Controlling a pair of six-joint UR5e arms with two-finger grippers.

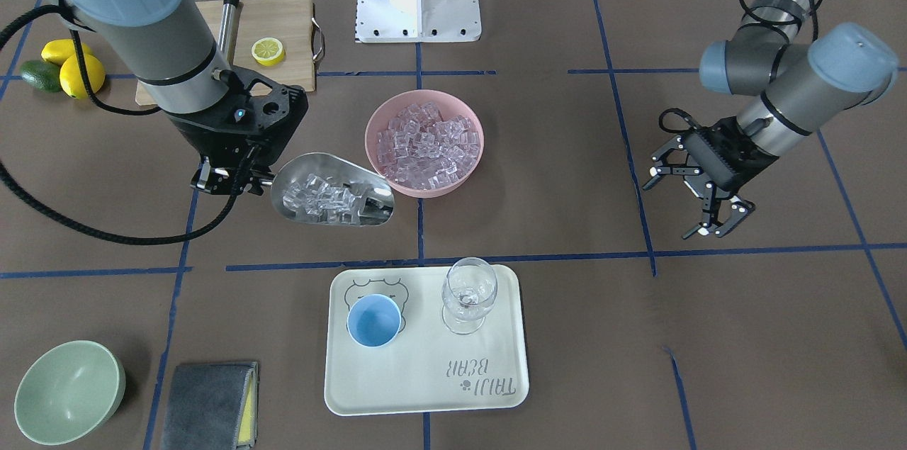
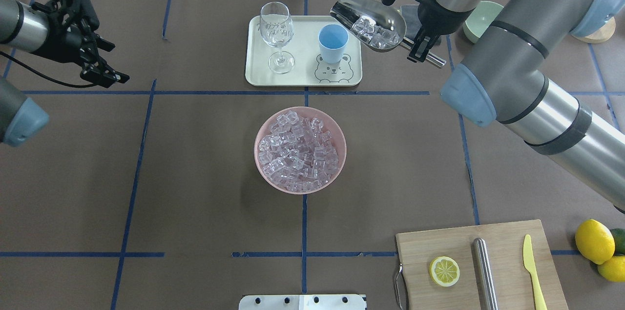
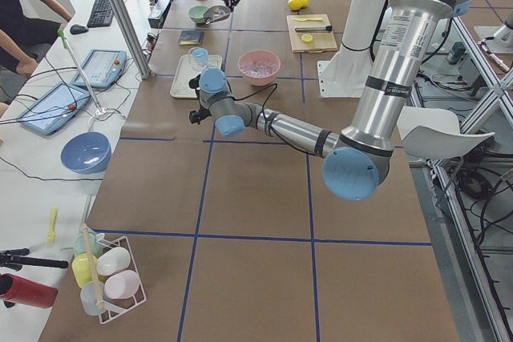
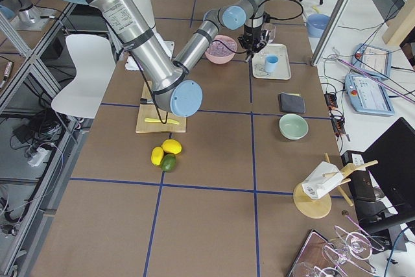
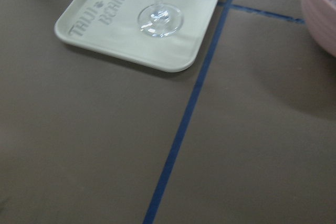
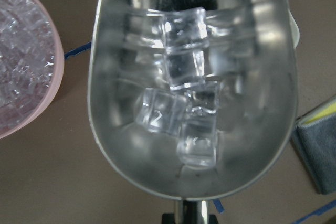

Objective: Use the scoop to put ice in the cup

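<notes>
A steel scoop (image 1: pixel 333 190) carrying several cubes of ice (image 1: pixel 320 196) is held above the worktop (image 1: pixel 567 173), its handle clamped in the right end effector (image 1: pixel 237 182). In the front-facing view, a pink bowl (image 1: pixel 374 125) heaped with more ice is seen at the scoop's 2 o'clock. The light-blue cup (image 1: pixel 373 320) is set on a cream tray (image 1: pixel 425 386) beside a stemmed glass (image 1: pixel 469 294), at the scoop's 5 o'clock. The left end effector (image 1: pixel 693 202) is held well off at 3 o'clock, fingers spread apart.
</notes>
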